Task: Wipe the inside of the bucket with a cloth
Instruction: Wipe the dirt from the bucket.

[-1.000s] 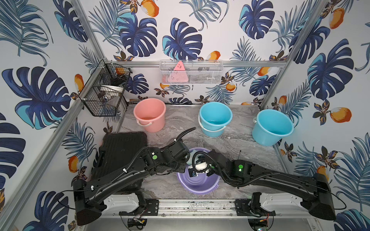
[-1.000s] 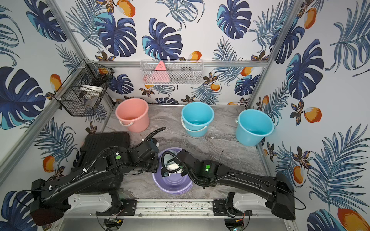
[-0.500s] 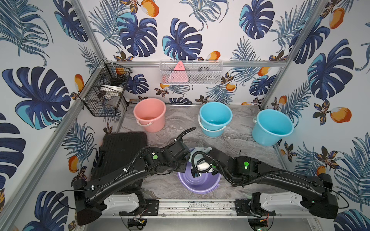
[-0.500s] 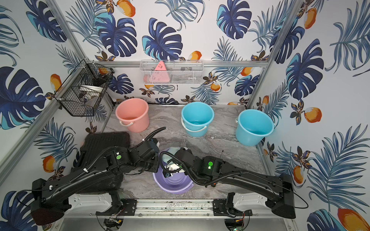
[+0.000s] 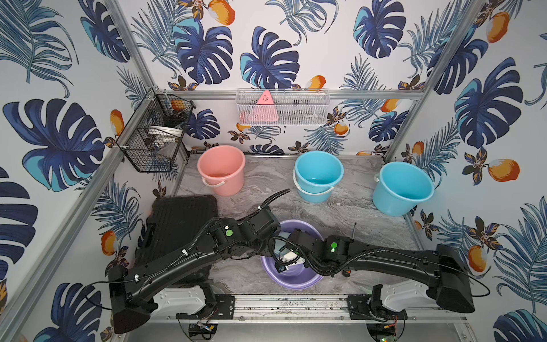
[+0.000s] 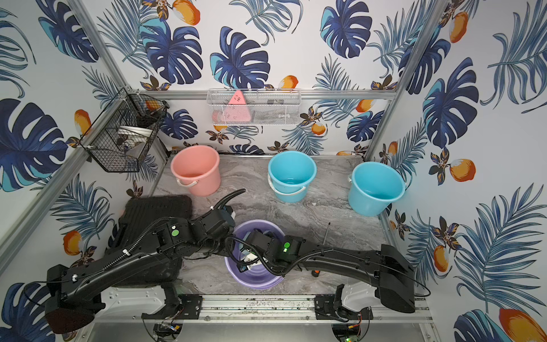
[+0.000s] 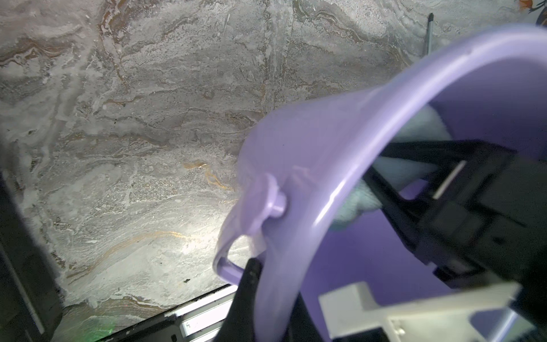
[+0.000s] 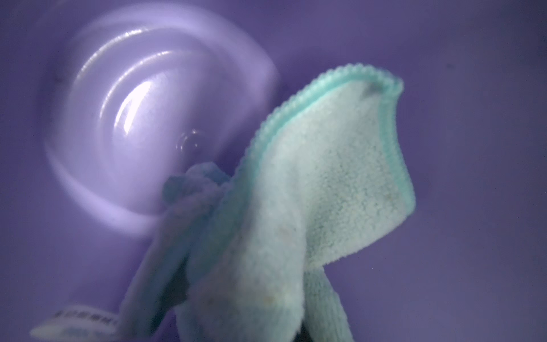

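Observation:
A lilac bucket (image 5: 291,281) (image 6: 256,281) stands tilted at the front middle of the marble floor. My left gripper (image 7: 275,302) is shut on the bucket's rim (image 7: 334,201) beside the handle pivot, one finger outside the wall and one inside. My right gripper (image 7: 381,168) reaches into the bucket and is shut on the mint-aqua cloth (image 8: 325,183) (image 7: 352,204). The cloth hangs bunched in front of the bucket's bottom (image 8: 142,130) and hides the fingertips in the right wrist view. Its white tag (image 8: 74,322) shows at one edge.
At the back stand a pink bucket (image 5: 220,170), a stacked blue bucket (image 5: 318,174) and an upright blue bucket (image 5: 401,186). A black case (image 5: 177,225) lies left of the lilac bucket. A thin screwdriver (image 5: 353,234) lies to its right. Wire baskets hang on the walls.
My right arm has moved lower inside the bucket with the cloth. The left gripper has kept its hold on the rim.

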